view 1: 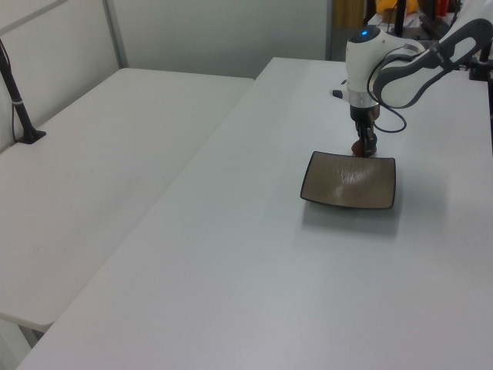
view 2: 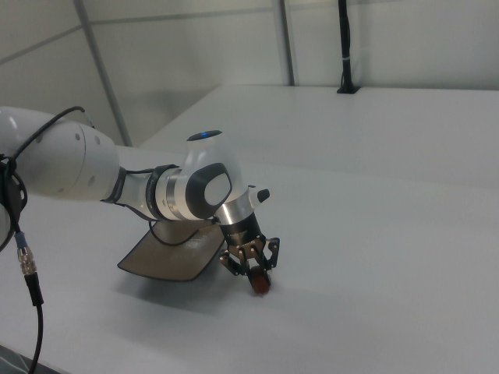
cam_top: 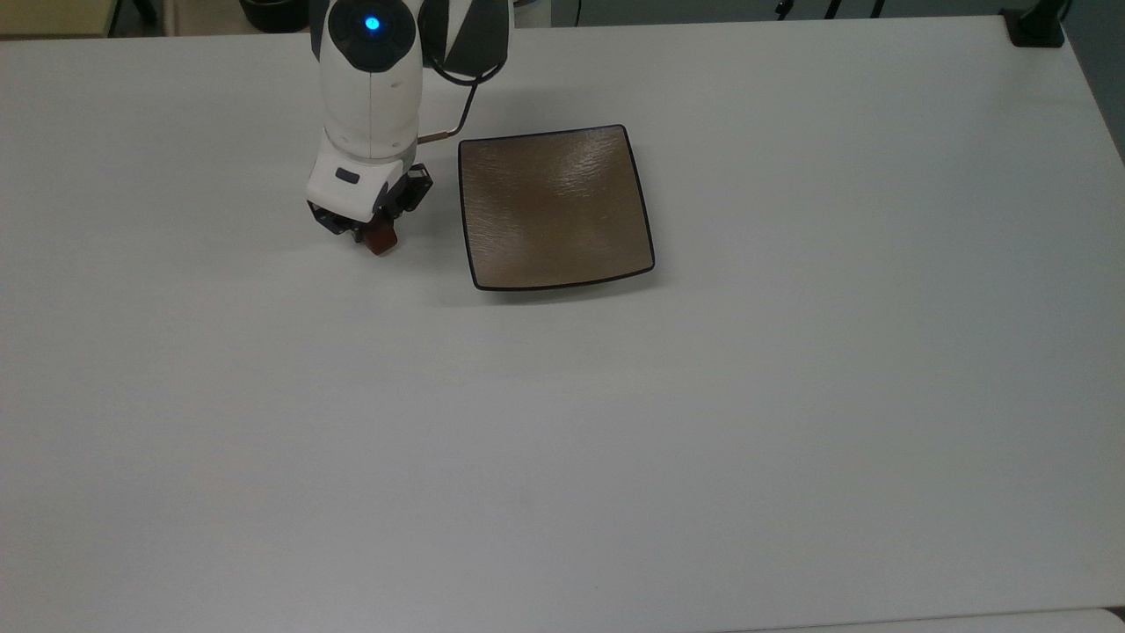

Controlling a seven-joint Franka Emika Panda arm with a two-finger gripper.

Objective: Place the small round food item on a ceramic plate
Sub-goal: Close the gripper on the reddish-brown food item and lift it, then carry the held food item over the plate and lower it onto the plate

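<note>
The small round food item [cam_top: 384, 241] is a dark red-brown lump lying on the white table, just off the ceramic plate's edge on the top view's left. The ceramic plate [cam_top: 554, 207] is square, brownish-tan, dark-rimmed and bare. My gripper [cam_top: 373, 230] is down at table level right over the lump. It is closing, with a finger on either side of the lump, and hides most of it from above. In the right view the lump [view 2: 260, 283] sits between the fingertips of the gripper [view 2: 256, 273], next to the plate [view 2: 168, 253]. The left view has the gripper [view 1: 365, 146] at the plate's [view 1: 350, 179] far edge.
The white table [cam_top: 703, 440] stretches wide around the plate. A black post base [cam_top: 1037, 26] sits at its far right corner in the top view. A second white table [view 1: 100, 177] adjoins on the left view's left.
</note>
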